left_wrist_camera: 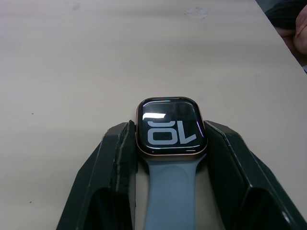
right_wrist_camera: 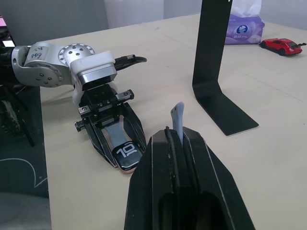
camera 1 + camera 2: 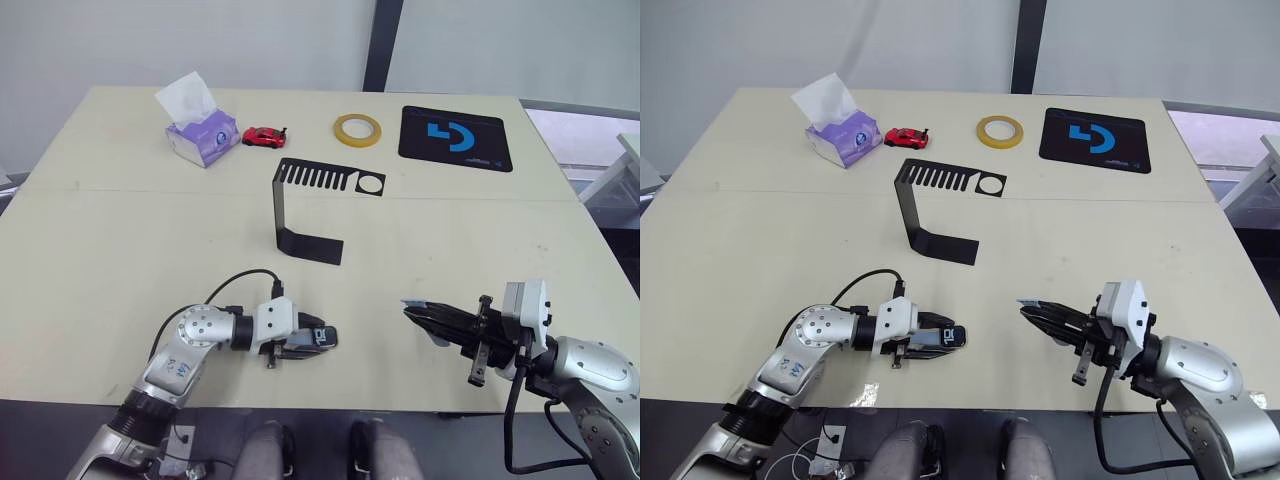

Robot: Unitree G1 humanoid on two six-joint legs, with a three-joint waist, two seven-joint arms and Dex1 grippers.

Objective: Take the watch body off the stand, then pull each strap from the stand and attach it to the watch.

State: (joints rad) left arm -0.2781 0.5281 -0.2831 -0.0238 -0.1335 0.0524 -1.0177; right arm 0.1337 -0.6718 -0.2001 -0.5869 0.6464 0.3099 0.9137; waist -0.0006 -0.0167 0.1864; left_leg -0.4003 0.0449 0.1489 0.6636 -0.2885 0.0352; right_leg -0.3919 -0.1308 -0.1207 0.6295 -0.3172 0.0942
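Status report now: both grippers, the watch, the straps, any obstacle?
Left gripper shut on watch body, one strap attached. Right gripper shut on second strap. Stand bare. Nothing between grippers.

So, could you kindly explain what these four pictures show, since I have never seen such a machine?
It is a two-armed robot at a table. Two pictures look down from its head; the other two come from cameras on its wrists. The left gripper is shut on the watch body, which already has one pale blue strap attached. The right gripper is shut on the second strap, pointed toward the watch. Farther back lie the black stand, a tissue box, a red toy car, a tape roll and a black mat.
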